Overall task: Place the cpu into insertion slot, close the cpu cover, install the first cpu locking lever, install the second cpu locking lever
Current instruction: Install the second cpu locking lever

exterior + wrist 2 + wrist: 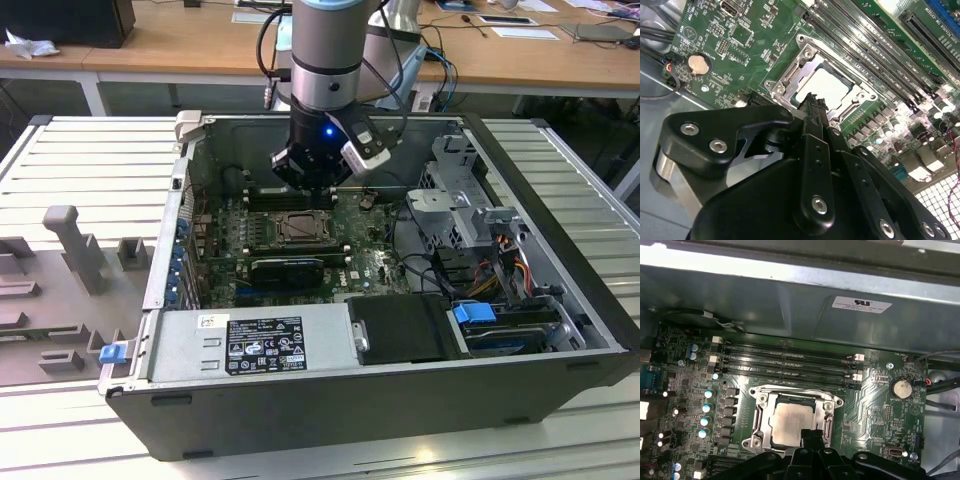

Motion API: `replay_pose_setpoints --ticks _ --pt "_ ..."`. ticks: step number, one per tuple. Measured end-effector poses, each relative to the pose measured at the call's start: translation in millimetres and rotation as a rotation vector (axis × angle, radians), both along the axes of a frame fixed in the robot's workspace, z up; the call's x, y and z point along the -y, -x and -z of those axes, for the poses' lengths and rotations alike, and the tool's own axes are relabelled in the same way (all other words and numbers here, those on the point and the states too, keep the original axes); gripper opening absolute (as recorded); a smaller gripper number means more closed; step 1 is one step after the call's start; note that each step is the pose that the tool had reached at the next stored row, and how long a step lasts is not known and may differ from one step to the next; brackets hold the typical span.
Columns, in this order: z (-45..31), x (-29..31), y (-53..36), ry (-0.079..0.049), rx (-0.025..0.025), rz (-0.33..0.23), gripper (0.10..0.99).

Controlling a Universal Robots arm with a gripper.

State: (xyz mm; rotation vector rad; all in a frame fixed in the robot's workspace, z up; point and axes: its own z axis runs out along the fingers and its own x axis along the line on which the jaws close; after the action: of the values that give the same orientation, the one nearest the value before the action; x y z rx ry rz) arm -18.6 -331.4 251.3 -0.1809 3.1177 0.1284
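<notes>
On a slatted metal table [80, 160] near wooden desks [180, 40], together-pressed fingers [812, 107] hover over the seated cpu [792, 424].

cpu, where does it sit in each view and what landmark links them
Exterior view: cpu in the slot mid-board, just below the pincer.
Second wrist view: pale square beyond the pincer tip.
First wrist view: pale square by the pincer.
Shared landmark: coin cell in both wrist views.
</notes>
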Motion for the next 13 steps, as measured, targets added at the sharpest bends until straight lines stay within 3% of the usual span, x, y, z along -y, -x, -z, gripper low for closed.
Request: replay_pose_setpoints --ticks 4,7,13 --pt "0.0 5.4 0.1 0.000 0.0000 0.000 0.106" --pt "-3.9 15.9 0.6 -0.006 0.0001 0.000 0.106" --pt "1.1 21.8 0.7 -0.016 -0.0020 0.000 0.106"
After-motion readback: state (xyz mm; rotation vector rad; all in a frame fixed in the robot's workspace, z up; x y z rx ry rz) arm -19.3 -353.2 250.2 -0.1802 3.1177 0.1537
